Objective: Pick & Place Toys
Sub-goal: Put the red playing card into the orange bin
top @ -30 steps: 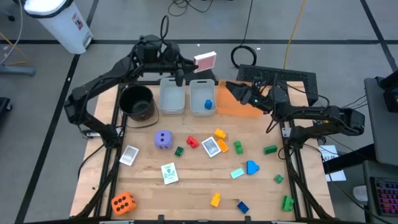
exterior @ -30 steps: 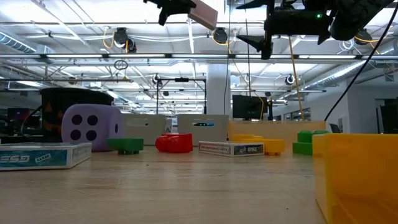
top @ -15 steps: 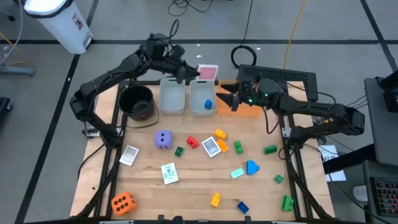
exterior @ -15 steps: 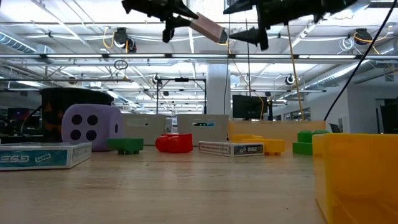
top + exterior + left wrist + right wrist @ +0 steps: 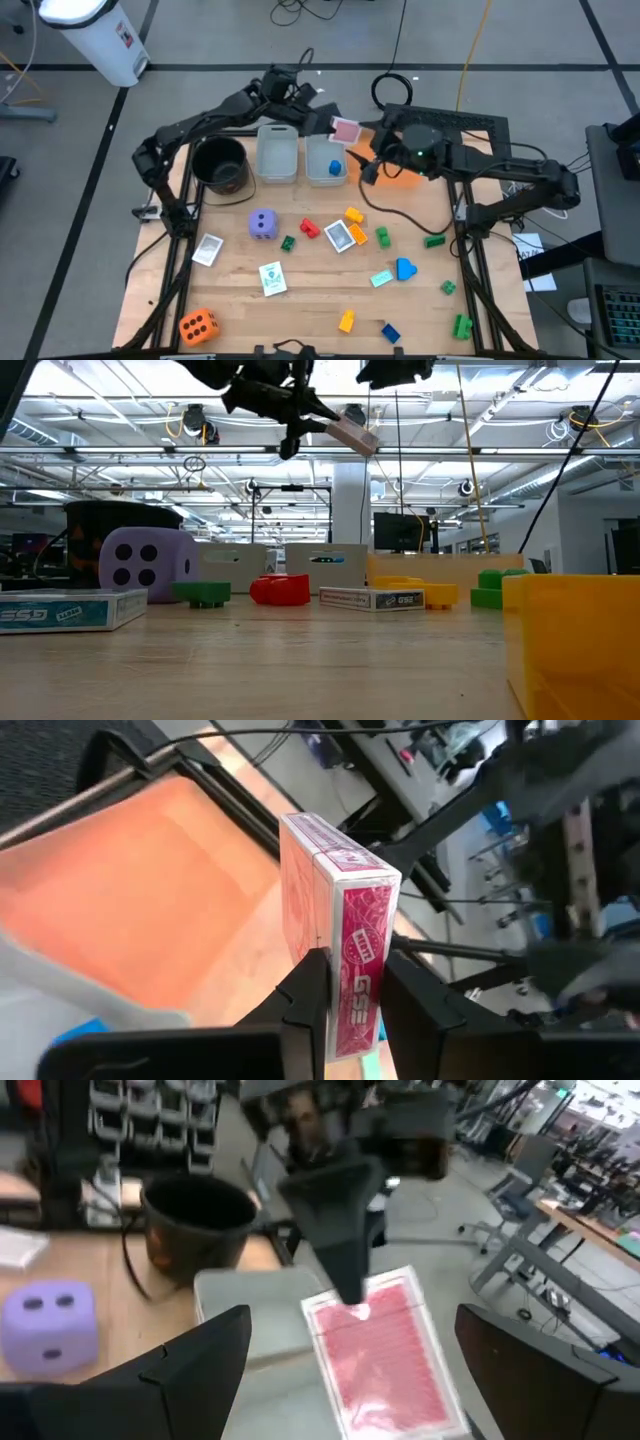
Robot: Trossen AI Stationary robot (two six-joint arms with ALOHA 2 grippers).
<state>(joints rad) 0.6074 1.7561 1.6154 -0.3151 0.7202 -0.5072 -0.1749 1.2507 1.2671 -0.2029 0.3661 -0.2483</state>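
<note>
My left gripper [image 5: 352,988] held a red card box [image 5: 335,910] by its short end, high above the table's far edge beside the orange tray [image 5: 398,176] (white side print looked like "GSG"; not certain). My right gripper [image 5: 345,1355] stood wide, facing the box's patterned red back.

Evenly bright from ceiling strip lights [image 5: 130,405], glaring toward twelve o'clock in the low view. Soft shadows. Right wrist view blurred, perhaps from motion.
</note>
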